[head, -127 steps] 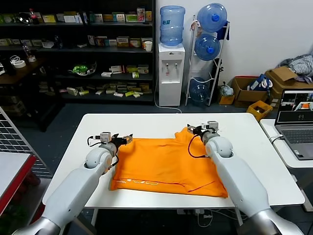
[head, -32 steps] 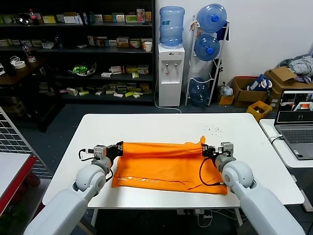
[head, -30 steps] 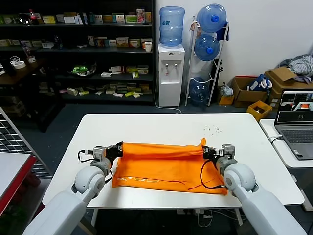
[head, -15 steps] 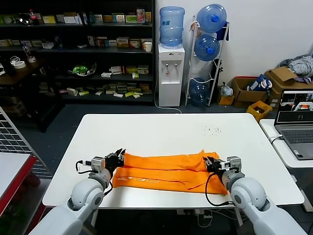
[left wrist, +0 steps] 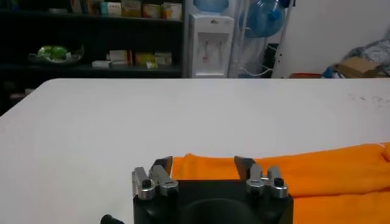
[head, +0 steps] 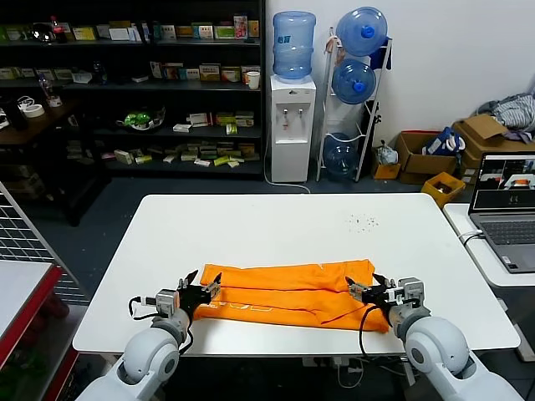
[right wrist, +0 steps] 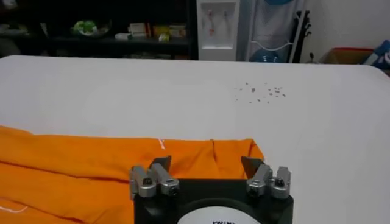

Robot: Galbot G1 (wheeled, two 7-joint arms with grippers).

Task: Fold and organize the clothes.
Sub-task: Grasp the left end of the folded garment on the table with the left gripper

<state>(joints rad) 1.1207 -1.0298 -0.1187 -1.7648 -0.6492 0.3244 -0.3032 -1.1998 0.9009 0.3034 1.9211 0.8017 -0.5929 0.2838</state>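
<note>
The bright orange T-shirt (head: 288, 292) lies folded into a long flat band near the front edge of the white table (head: 284, 225). My left gripper (head: 203, 284) is open at the band's left end, its fingers straddling the cloth edge without holding it. In the left wrist view the gripper (left wrist: 204, 164) is open, with the shirt (left wrist: 317, 173) just past the fingertips. My right gripper (head: 361, 288) is open at the band's right end. In the right wrist view the gripper (right wrist: 206, 163) is open over the shirt (right wrist: 91, 164) corner.
An open laptop (head: 506, 209) stands on a side table at the right. Small dark specks (head: 362, 221) dot the table's far right. A water dispenser (head: 292, 125), shelves and cardboard boxes (head: 481, 138) stand behind the table.
Both grippers drew the shirt's far edge toward the front, folding it into a narrow band. Both have since opened, let go and backed off slightly toward me.
</note>
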